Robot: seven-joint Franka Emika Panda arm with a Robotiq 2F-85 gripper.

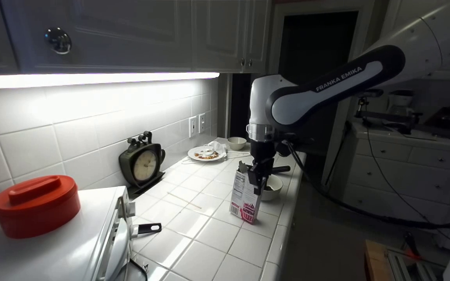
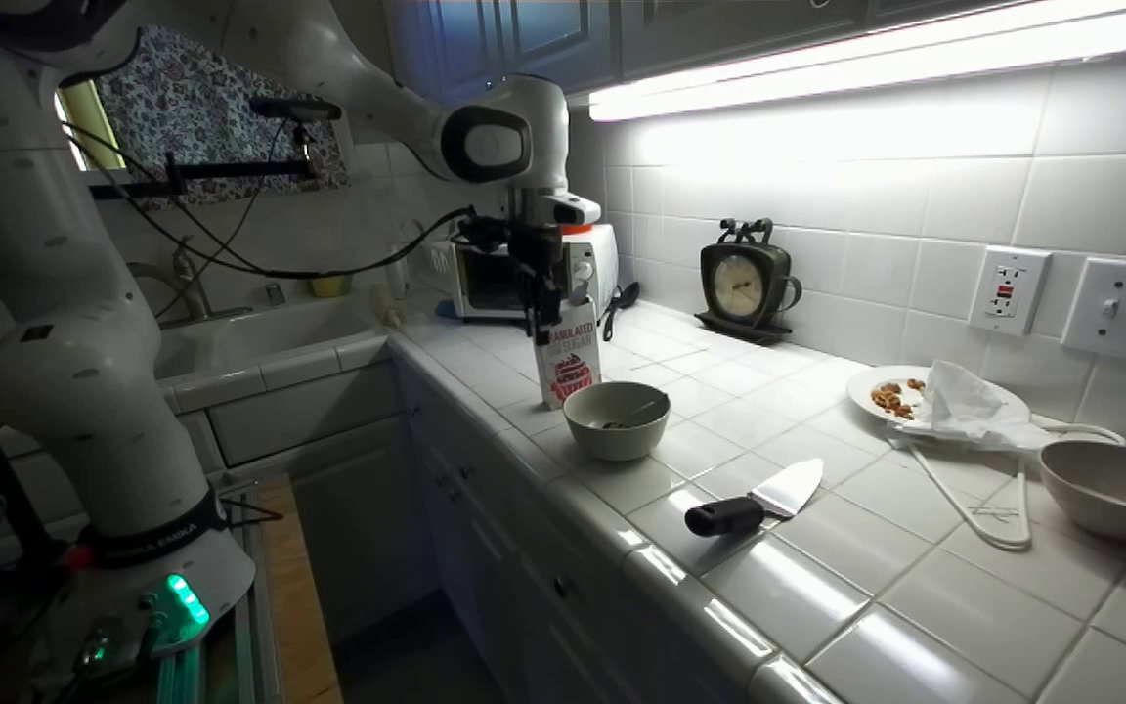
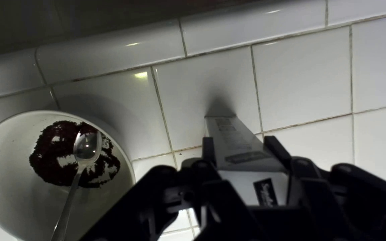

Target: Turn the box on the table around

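The box [image 1: 244,203] is a white carton with pink and red print. It stands near the front edge of the white tiled table [image 1: 217,238]. In an exterior view its sugar lettering and cupcake print face the camera on the box [image 2: 571,362]. My gripper [image 1: 257,187] is at the box's upper part, pointing down; it also shows in an exterior view [image 2: 545,318]. In the wrist view the black fingers of the gripper [image 3: 241,140] press on two opposite sides of the box [image 3: 240,150], just below its top. The box's base appears to rest on the tiles.
A bowl [image 2: 612,440] with dark crumbs and a spoon stands close beside the box. A cake server [image 2: 729,515] lies past it. A plate of food [image 2: 866,391], another bowl [image 2: 1110,489], a clock [image 1: 143,164] and a white toaster oven [image 1: 96,203] with a red container [image 1: 37,207] are around.
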